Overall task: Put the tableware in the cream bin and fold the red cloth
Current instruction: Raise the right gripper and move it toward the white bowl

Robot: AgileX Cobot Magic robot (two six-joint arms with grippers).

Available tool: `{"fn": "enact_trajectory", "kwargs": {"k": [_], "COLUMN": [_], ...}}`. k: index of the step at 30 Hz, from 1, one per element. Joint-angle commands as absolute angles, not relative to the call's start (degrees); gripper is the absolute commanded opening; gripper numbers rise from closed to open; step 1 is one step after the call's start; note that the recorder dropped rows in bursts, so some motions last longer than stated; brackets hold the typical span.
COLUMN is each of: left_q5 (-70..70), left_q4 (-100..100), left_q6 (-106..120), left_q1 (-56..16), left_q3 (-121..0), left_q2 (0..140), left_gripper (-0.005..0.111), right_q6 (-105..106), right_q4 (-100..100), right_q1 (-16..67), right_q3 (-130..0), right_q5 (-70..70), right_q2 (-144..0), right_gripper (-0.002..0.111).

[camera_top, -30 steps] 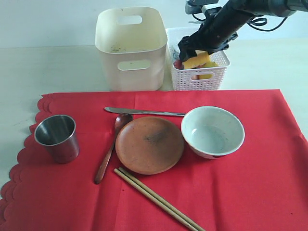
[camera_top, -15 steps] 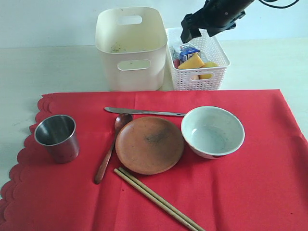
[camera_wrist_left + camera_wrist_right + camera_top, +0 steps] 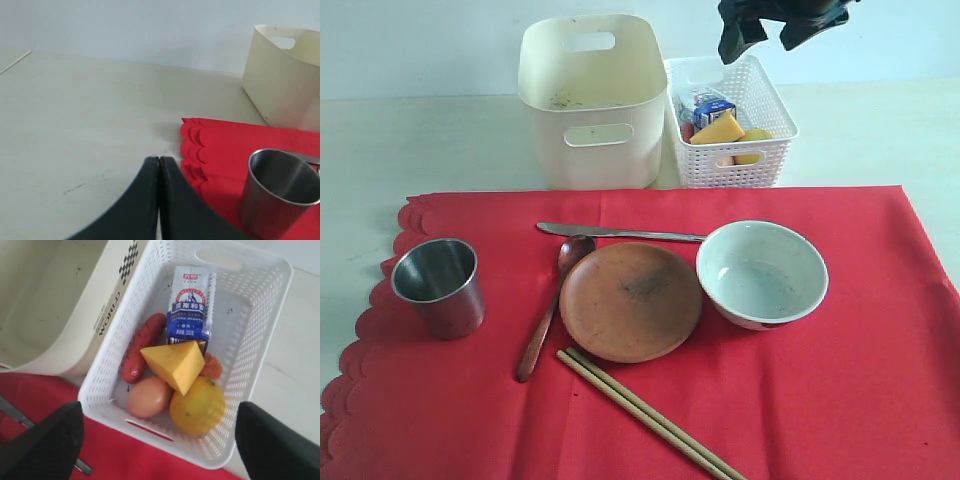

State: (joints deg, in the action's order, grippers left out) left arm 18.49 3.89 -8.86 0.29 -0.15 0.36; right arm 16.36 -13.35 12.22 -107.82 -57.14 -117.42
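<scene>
The red cloth [image 3: 850,400] is spread flat on the table. On it are the steel cup [image 3: 438,285], dark spoon [image 3: 552,300], knife [image 3: 620,232], brown plate [image 3: 631,300], white bowl [image 3: 762,275] and chopsticks [image 3: 650,415]. Behind the cloth stands the cream bin [image 3: 590,95], holding none of these. My right gripper [image 3: 762,40] hangs open and holds nothing, high above the white basket [image 3: 735,150]. In the left wrist view my left gripper [image 3: 159,161] is shut on nothing, high over bare table beside the cloth's scalloped edge [image 3: 192,150], near the cup [image 3: 280,195].
The lattice basket [image 3: 250,340] holds a milk carton [image 3: 190,305], cheese wedge [image 3: 172,365], egg [image 3: 148,397], lemon [image 3: 197,405] and a red sausage [image 3: 142,347]. It stands right against the cream bin [image 3: 50,290]. Bare table lies left of the cloth.
My right gripper has risen out of the white basket and away, leaving the cheese wedge lying there. The tableware and cloth have not moved.
</scene>
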Motion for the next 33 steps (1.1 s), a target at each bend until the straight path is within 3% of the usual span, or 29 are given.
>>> {"fn": "enact_trajectory", "kwargs": {"k": [1, 15, 33], "left_q5": [18.3, 18.3, 18.3], "left_q4": [3.9, 3.9, 3.9], "left_q6": [-9.0, -9.0, -9.0], "left_q1": [-0.1, -0.1, -0.1], "left_q3": [0.0, 0.0, 0.0], "left_q2": [0.0, 0.0, 0.0], "left_gripper": [0.001, 0.001, 0.001], "right_q6": [14.8, 10.2, 7.4], "right_q4": [-11.6, -9.9, -10.0], "right_q1": [12.0, 12.0, 12.0], "right_q3": [-107.9, -107.3, -99.6], "right_q5": [-61.0, -69.0, -69.3], "right_q2": [-114.5, -107.2, -95.5], "right_gripper": [0.078, 0.078, 0.078]}}
